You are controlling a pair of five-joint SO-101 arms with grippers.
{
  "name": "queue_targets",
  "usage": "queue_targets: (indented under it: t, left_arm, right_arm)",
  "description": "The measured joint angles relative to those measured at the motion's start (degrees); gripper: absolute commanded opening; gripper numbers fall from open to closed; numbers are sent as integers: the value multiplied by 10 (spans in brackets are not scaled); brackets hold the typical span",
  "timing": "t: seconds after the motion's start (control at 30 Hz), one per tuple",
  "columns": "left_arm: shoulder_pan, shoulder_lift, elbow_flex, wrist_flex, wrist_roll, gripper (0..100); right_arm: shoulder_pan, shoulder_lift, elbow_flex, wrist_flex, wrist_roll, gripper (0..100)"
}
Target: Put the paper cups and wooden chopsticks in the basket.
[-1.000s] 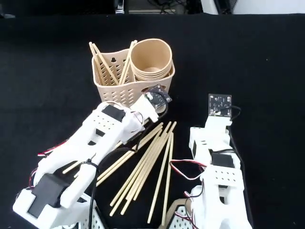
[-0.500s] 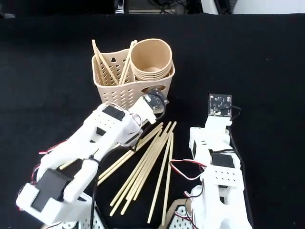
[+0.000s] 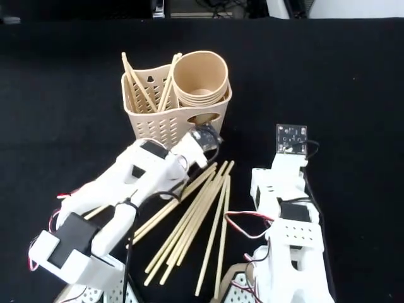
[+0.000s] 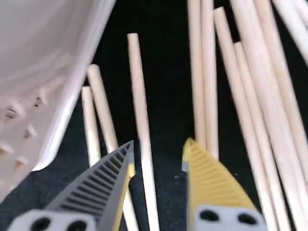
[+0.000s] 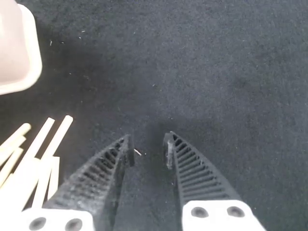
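Note:
A beige basket stands at the table's middle back, holding stacked paper cups and a few wooden chopsticks. Several more chopsticks lie fanned on the black cloth in front of it. My left arm stretches over them towards the basket's front. Its gripper is open just above the cloth, with one chopstick lying between the fingertips and the basket wall close beside. My right gripper is open over bare cloth, nothing between its fingers, near the chopstick ends.
The right arm sits to the right of the chopstick pile. A basket corner appears in the right wrist view. Black cloth covers the whole table, with free room at the right and back left.
My left arm has drawn back a little and lowered, bringing its gripper down from the basket's front onto the loose chopsticks. A chopstick in the basket has settled. The right arm has not moved.

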Motion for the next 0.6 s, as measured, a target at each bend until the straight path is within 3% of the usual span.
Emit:
queue_targets:
  t: [0.33, 0.6]
  left_arm:
    - [23, -39, 33, -1, 0, 36]
    - [-42, -86, 90, -1, -12, 37]
  right_arm:
    - [0, 0, 0, 0, 0, 124]
    - [0, 0, 0, 0, 0, 124]
